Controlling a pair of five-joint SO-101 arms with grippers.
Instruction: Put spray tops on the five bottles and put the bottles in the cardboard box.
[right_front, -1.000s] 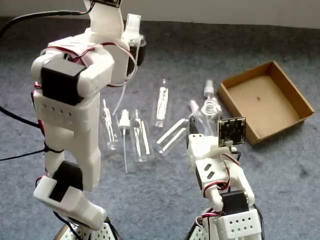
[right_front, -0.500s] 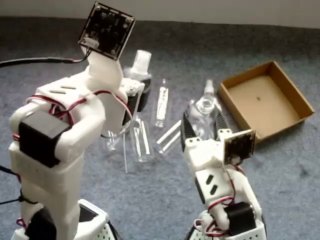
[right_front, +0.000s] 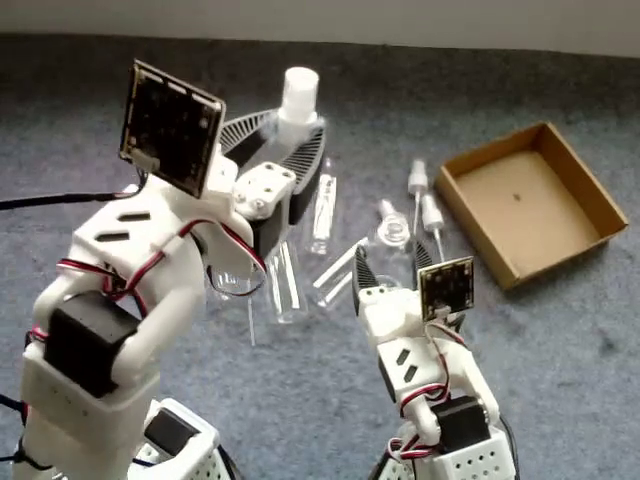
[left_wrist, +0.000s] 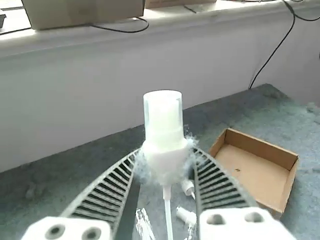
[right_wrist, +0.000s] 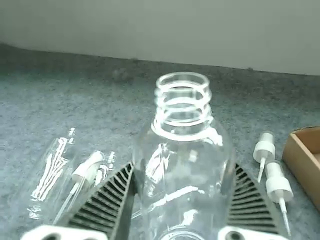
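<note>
My left gripper (right_front: 290, 128) is raised over the table's middle, shut on a white spray top (right_front: 299, 92) that stands upright, its thin tube hanging down between the ribbed fingers (left_wrist: 107, 192). My right gripper (right_front: 390, 256) is shut on a clear bottle (right_wrist: 182, 160) held upright, whose threaded neck (right_front: 392, 234) is open. The cardboard box (right_front: 530, 200) stands at the right with nothing inside. Two loose spray tops (right_front: 418, 180) (right_front: 432, 212) lie between the held bottle and the box. Several clear bottles (right_front: 322, 205) lie on the carpet between the two arms.
Grey carpet (right_front: 560, 340) covers the table. One bottle (right_wrist: 52, 172) and a spray top (right_wrist: 85, 172) lie beside the right gripper. A pale wall (left_wrist: 75, 95) rises behind the table. Bare carpet lies in front of the box.
My left arm has swung up and toward the middle, turning the spray top upright. My right arm drew the bottle back a little.
</note>
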